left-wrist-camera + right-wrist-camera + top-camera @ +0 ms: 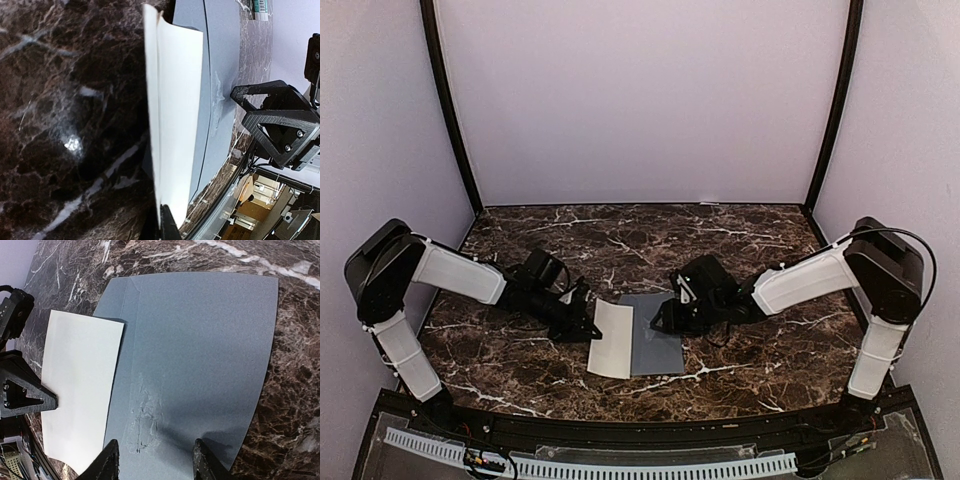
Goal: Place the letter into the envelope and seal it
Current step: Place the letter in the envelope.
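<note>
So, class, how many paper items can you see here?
2: the cream letter at table centre, and the grey envelope directly right of it, their edges overlapping.

lab booth: plain walls, marble table

There is one cream letter and one grey envelope, both on a single dark marbled surface. Two white-and-black arms are in view, the left arm and the right arm. Each carries one tool, so there are two: the left tool and the right tool. Two black posts and three lilac walls surround them.
</note>
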### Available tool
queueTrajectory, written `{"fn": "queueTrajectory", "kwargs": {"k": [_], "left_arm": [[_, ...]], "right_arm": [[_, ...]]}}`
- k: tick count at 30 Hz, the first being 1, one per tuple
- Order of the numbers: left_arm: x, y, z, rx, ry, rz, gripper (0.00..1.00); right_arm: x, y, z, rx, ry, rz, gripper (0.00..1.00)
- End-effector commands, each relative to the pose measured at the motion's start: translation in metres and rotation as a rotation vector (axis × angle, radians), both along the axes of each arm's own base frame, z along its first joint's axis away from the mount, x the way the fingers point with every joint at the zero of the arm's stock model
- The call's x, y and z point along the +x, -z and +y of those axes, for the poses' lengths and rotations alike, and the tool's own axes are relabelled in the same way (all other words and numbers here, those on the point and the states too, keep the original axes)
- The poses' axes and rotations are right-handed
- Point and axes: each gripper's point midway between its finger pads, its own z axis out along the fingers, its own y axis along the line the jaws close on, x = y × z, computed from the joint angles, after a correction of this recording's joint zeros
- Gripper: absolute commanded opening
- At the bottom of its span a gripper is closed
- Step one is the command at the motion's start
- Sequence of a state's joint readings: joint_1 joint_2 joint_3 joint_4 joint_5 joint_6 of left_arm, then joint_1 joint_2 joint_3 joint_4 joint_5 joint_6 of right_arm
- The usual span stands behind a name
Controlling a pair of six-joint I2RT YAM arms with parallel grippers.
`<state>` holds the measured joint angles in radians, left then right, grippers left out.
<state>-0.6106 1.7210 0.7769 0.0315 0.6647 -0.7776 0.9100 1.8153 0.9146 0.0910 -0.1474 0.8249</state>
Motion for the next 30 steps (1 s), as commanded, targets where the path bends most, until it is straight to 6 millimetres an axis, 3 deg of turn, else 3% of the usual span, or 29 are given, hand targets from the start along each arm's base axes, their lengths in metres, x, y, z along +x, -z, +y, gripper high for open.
{"fn": "queueTrajectory", "kwargs": {"k": [1,30], "left_arm": [[0.007,-0.007,-0.004,-0.03,-0.018,-0.014,0.0],[0.032,-0.002,-0.015,-0.057,-0.034,-0.017,0.0]], "right_arm": [[-0.001,0.002,0.01,0.018,-0.015,0.009,0.47],[-0.006,0.005,0.007,0.027,-0.013,0.023,0.46]]}}
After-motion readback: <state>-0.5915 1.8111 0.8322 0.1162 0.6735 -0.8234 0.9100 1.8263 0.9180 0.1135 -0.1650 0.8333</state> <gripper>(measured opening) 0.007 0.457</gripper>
